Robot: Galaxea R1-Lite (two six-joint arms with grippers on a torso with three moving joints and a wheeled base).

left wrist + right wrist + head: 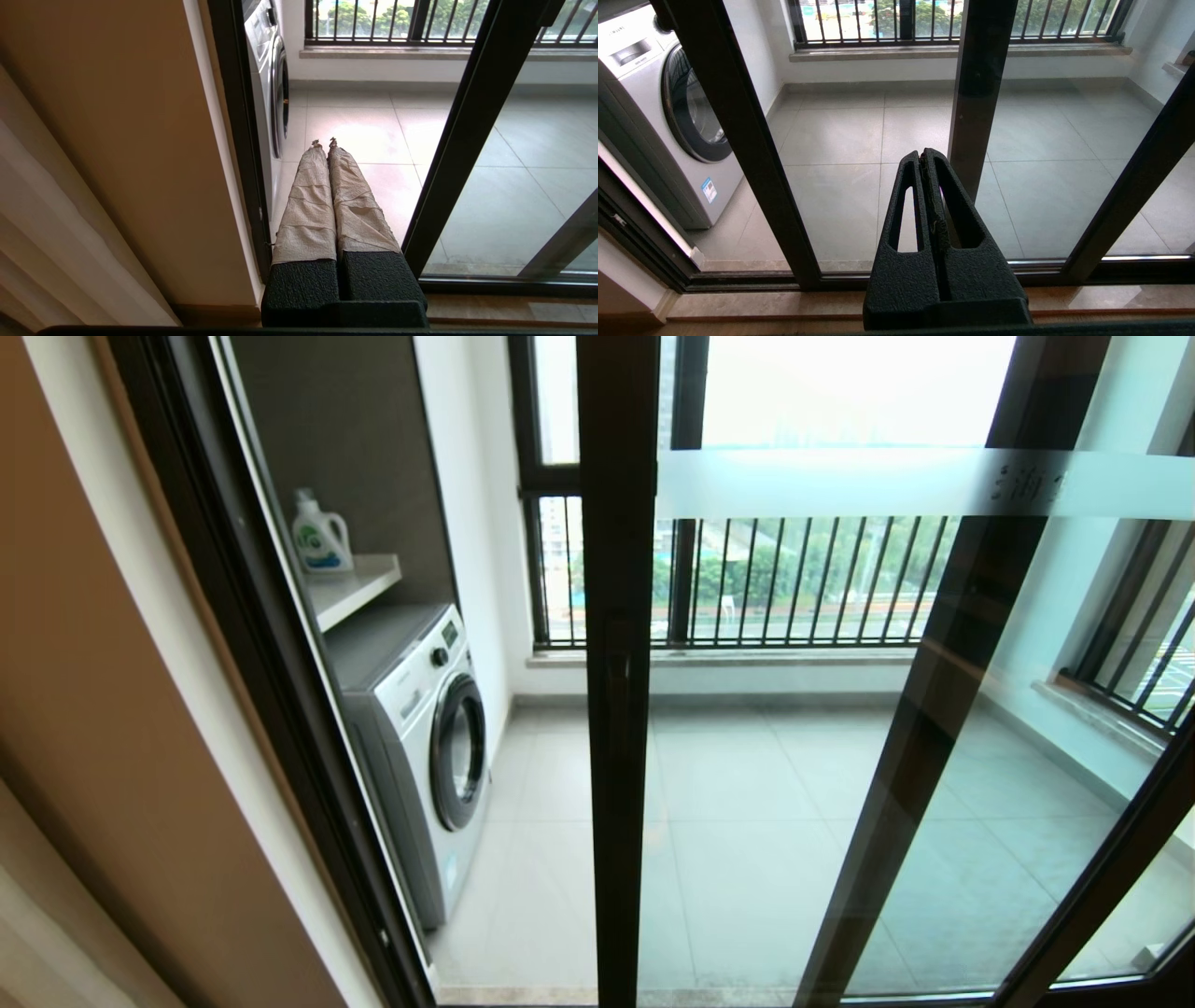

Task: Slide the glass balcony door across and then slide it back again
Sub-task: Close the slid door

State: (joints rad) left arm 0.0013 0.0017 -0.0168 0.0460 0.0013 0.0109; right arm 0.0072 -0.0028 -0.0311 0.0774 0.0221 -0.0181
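Note:
The glass balcony door [616,756] stands partly slid aside, its dark leading stile upright in the middle of the head view. Its frosted band [934,483] carries small characters at the right, and a short dark handle [620,663] sits on the stile. An open gap lies between the stile and the left jamb [280,709]. Neither gripper shows in the head view. My left gripper [324,141], with tape-wrapped fingers, is shut and empty, low in the gap beside the door stile [472,135]. My right gripper [923,151] is shut and empty, facing the glass right of the stile [738,140].
A washing machine [429,747] stands on the balcony just inside the gap, under a shelf [355,586] holding a detergent bottle [320,537]. A second panel's stile [934,709] shows through the glass. The black-railed window [794,579] lies behind. A tan wall [112,709] is at left.

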